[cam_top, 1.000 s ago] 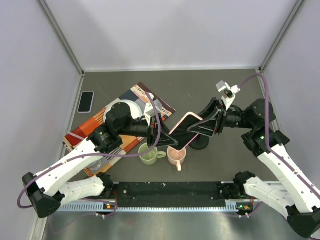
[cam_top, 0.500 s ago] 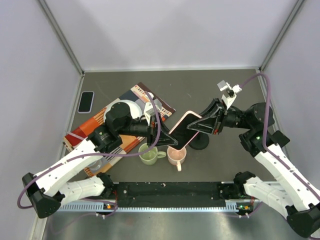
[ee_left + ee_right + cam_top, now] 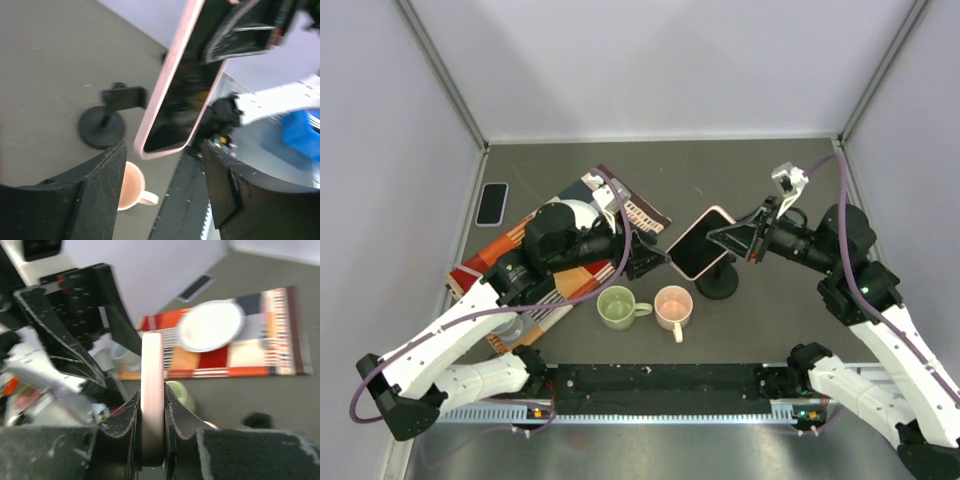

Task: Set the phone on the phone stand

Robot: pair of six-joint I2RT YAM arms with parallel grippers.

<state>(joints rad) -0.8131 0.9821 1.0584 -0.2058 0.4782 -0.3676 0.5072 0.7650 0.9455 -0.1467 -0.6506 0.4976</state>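
Observation:
The phone [image 3: 696, 246], in a pink case, hangs tilted in the air just above the black phone stand [image 3: 719, 286]. My right gripper [image 3: 722, 236] is shut on the phone's right end; its wrist view shows the pink edge [image 3: 152, 385] pinched between both fingers. A little left of the phone, my left gripper [image 3: 656, 261] stands open and holds nothing. From its wrist view the phone [image 3: 183, 85] floats beyond the open gripper [image 3: 165, 182], clear of both fingers, with the stand [image 3: 107, 124] on the table to the left.
A pink mug [image 3: 673, 307] and a green mug [image 3: 617, 307] stand near the stand's front left. Under the left arm lies a striped mat [image 3: 640, 212] carrying a white plate [image 3: 580, 211]. Another dark phone [image 3: 492, 203] rests by the left wall.
My left gripper has opened, let go of the phone and drawn back to the left. The right gripper now holds the phone alone and has shifted it slightly right and away.

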